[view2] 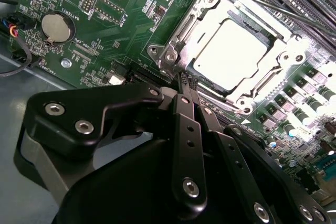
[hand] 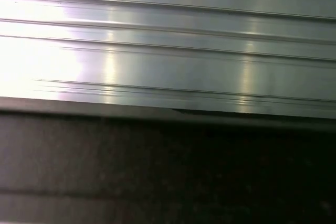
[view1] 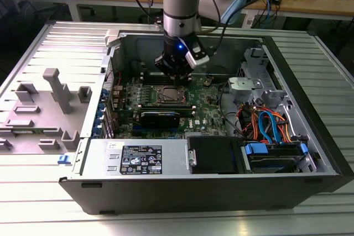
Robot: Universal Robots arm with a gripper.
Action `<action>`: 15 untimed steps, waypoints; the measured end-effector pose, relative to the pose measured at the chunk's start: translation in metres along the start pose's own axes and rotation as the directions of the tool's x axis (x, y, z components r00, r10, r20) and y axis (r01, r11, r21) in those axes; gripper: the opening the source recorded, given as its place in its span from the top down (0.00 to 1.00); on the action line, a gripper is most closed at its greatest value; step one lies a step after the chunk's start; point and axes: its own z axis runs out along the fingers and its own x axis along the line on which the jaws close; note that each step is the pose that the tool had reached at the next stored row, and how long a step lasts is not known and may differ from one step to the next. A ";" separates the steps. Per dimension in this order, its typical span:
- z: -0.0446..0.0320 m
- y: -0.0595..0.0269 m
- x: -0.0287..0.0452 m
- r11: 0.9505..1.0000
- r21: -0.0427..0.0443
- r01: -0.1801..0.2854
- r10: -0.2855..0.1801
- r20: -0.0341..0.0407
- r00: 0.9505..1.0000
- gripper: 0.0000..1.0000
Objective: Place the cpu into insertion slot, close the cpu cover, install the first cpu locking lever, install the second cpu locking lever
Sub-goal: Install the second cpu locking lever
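Gripper (view2: 185, 80) fingers pressed together, holding nothing, tips at socket edge. Cpu (view2: 231, 55) seated in socket just beyond fingertips, cpu cover (view2: 286, 59) closed flat around it.

One cpu (view2: 231, 56), one cpu cover (view2: 283, 59), one round coin battery (view2: 56, 27), one end effector (view2: 185, 85).

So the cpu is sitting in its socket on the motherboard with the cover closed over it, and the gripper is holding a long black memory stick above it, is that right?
Not quite. The cpu does sit in its socket with the cpu cover closed over it, but the gripper holds nothing: in the second wrist view its fingers are shut together and empty, tips close beside the socket's corner.
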 end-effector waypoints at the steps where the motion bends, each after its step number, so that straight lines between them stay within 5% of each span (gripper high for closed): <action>1: 0.0000 -0.0011 0.0001 1.000 0.000 0.000 0.000 0.000 1.000 0.89; 15: -0.0006 -0.0112 0.0007 1.000 0.000 0.000 0.000 0.000 1.000 0.89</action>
